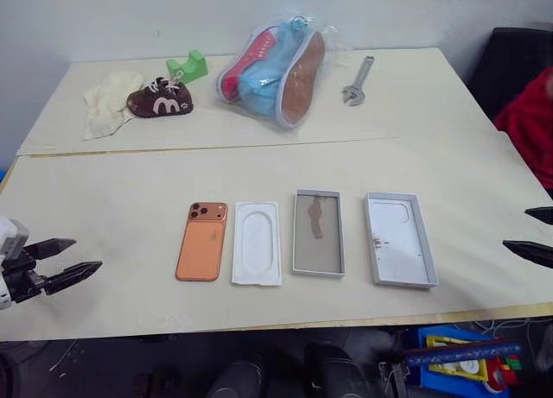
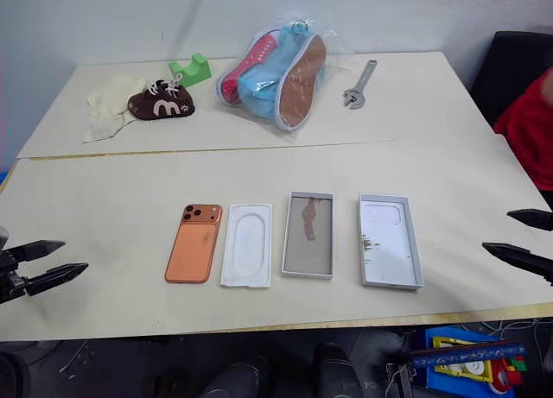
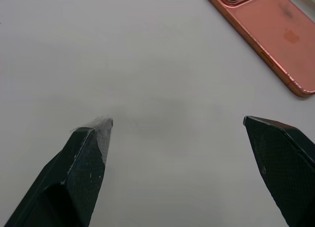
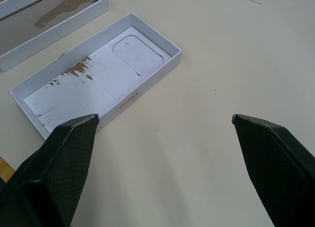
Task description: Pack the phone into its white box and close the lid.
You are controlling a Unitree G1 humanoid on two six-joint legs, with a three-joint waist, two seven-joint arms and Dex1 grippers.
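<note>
Slim orange phone (image 1: 203, 240) lay face-down, well right of left gripper (image 1: 76, 255); both grippers, incl. right gripper (image 1: 529, 232), spread wide, empty.

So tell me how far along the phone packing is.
Nothing is packed yet. The phone lies face down on the table, beside the white insert. The white box sits open and empty, and the lid lies inside-up next to it. Nothing is in hand: the left gripper and right gripper are open at the table's sides. Left: place the phone in the box, then close the lid.
</note>
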